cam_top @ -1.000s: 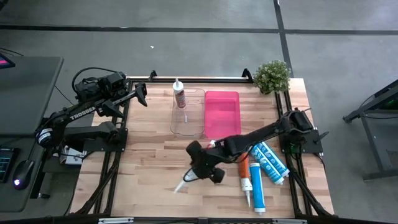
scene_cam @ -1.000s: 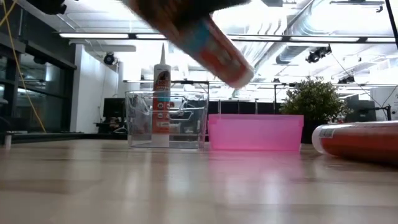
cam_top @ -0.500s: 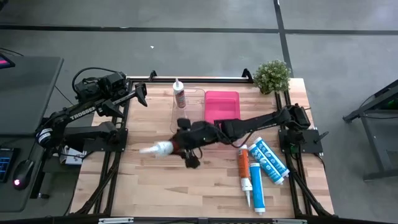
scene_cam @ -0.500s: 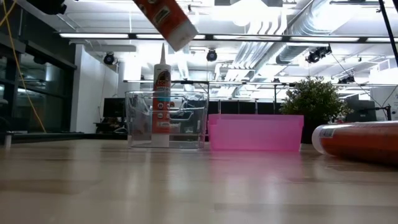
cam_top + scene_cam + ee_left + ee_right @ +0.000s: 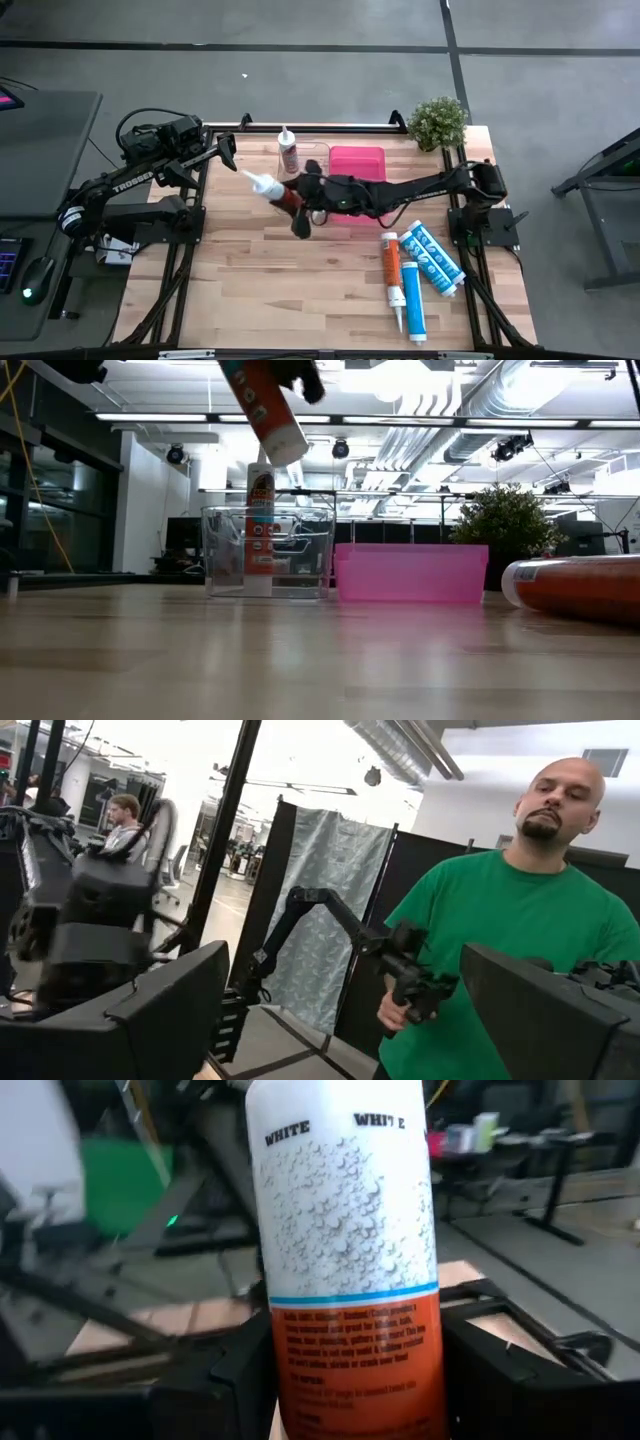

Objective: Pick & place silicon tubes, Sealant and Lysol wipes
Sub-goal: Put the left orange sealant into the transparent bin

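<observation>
Right gripper [image 5: 293, 200] jaws clenched on white-and-orange sealant tube [image 5: 272, 189], raised above wooden worktop [image 5: 250, 290] beside clear plastic bin [image 5: 268, 552]; grip point hidden. Left gripper [image 5: 228, 150] parked, jaws released.

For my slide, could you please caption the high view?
Right pincer carries a sealant tube beside the clear bin.

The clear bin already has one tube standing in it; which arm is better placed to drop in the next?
The right arm. Its gripper already holds a sealant tube in the air beside the clear bin. The left gripper waits at the table's far-left corner, carrying nothing.
</observation>
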